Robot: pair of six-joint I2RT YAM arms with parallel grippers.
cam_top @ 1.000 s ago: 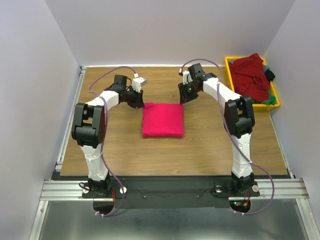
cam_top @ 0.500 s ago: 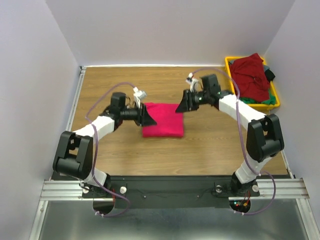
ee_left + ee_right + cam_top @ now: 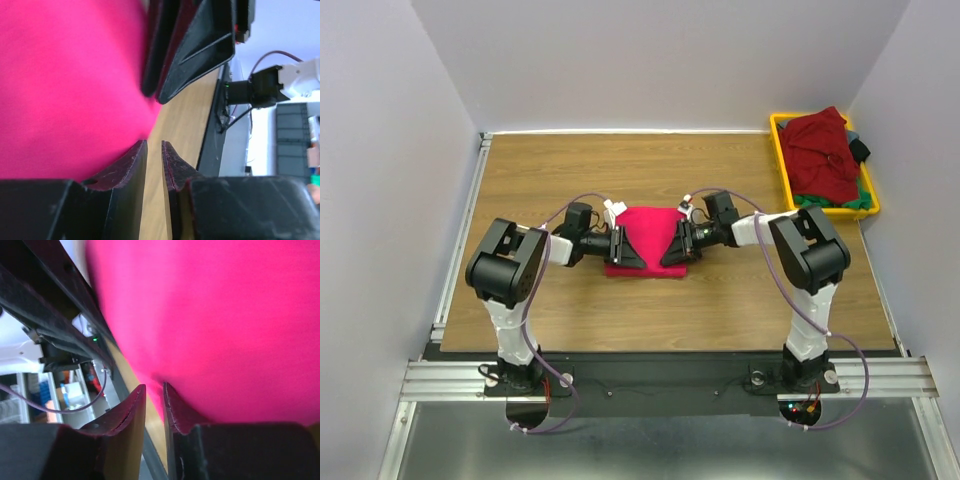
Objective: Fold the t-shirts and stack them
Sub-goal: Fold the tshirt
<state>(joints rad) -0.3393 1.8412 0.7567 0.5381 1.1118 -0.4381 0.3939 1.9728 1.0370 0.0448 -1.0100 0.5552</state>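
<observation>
You'd brought left jaws and right jaws closer together since a second ago, crimson t-shirt [image 3: 648, 222] between them; left barely parted, empty, right's grip unclear.

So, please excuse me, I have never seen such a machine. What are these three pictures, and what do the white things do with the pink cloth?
The white things are two robot arms, fixed at the near edge of a wooden table. The wide picture looks down from above and behind them. The other two pictures come from a small camera on each wrist, so each shows that arm's own two black fingers at the bottom.

On the table lies one bright pink-red t-shirt, folded into a square. The left pincer and the right pincer are low against its two sides, facing each other. In both close pictures the fingers stand a thin gap apart with wood showing between them, so nothing seems to be held.

At the far right a yellow bin holds more shirts, with a dark red one on top.
</observation>
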